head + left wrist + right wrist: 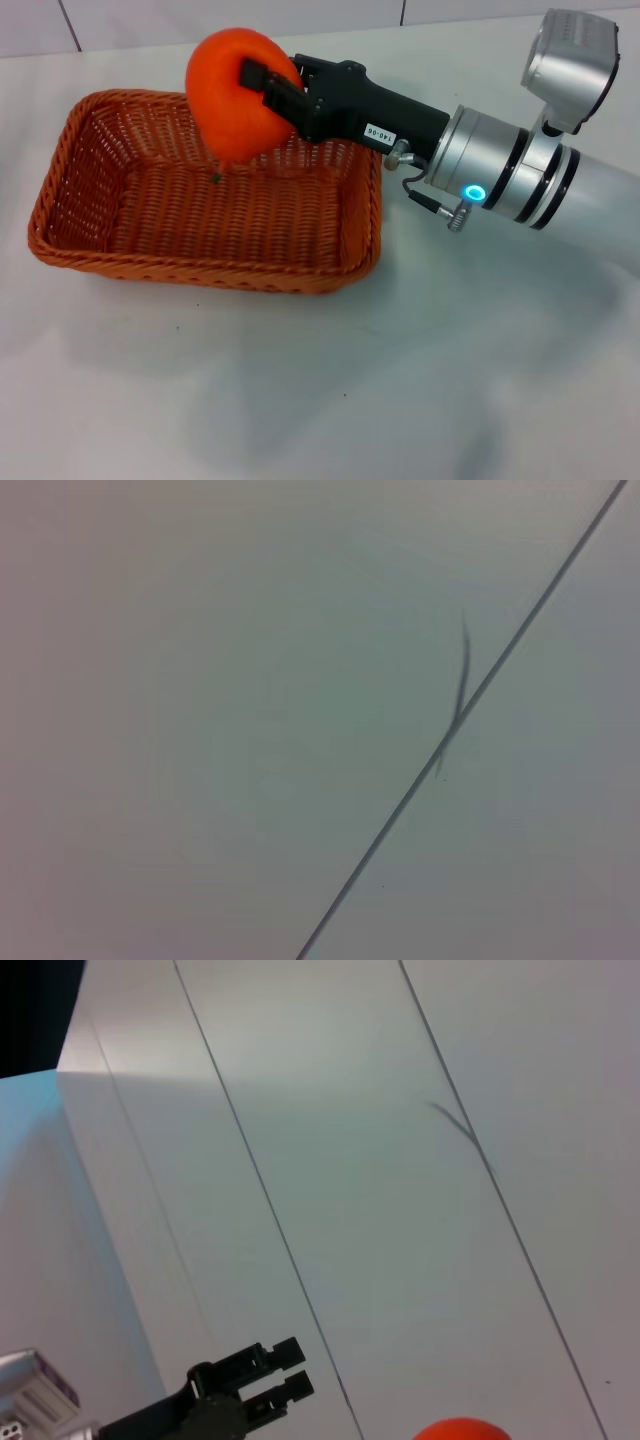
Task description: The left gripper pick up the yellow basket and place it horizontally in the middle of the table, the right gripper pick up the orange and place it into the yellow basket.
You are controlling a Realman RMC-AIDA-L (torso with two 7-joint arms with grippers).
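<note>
My right gripper (262, 85) reaches in from the right and is shut on the orange (222, 100), holding it in the air above the far side of the orange-brown basket (200, 270). The orange's stem end points down toward the basket floor. The woven basket lies lengthwise on the white table at the left of the head view, with nothing in it. A sliver of the orange (462, 1430) shows in the right wrist view. My left gripper (292, 1370) is out of the head view. It shows far off in the right wrist view, raised before the wall, fingers apart and holding nothing.
The white table (400, 380) stretches in front of and to the right of the basket. A tiled wall (200, 20) runs along the back. The left wrist view shows only the tiled wall (250, 730).
</note>
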